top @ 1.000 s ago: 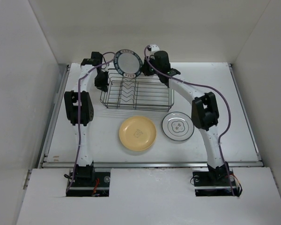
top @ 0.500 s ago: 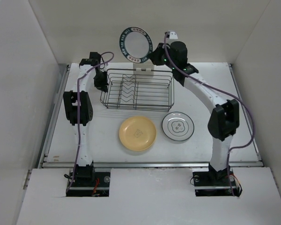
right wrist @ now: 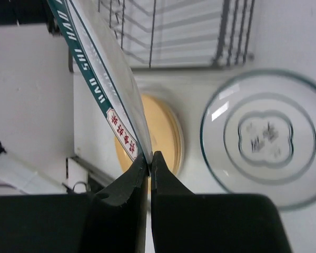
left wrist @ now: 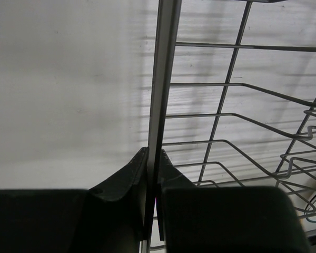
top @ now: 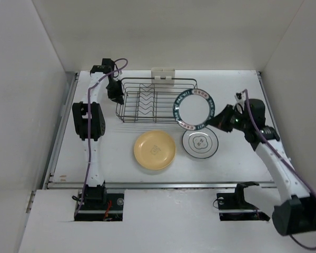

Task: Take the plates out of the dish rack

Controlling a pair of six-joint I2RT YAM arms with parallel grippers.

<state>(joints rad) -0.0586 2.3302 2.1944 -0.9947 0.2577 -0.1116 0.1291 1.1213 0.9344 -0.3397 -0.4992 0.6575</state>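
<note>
The dark wire dish rack (top: 155,100) stands at the back of the table with no plates in it. My left gripper (top: 116,94) is shut on the rack's left rim wire (left wrist: 160,95). My right gripper (top: 219,119) is shut on the edge of the dark patterned-rim plate (top: 195,109) and holds it tilted in the air, over the rack's front right corner and above the white plate. In the right wrist view the held plate (right wrist: 97,84) runs up from my gripper (right wrist: 149,158). A yellow-orange plate (top: 155,149) and a white dark-rimmed plate (top: 200,142) lie flat in front of the rack.
A small white plastic holder (top: 163,75) is clipped to the rack's far side. White walls enclose the table on the left, back and right. A metal rail (top: 168,184) runs along the table's near edge.
My right arm has swung the patterned-rim plate from above the rack's back edge forward and right, to above the white plate. The left gripper stays on the rack.
</note>
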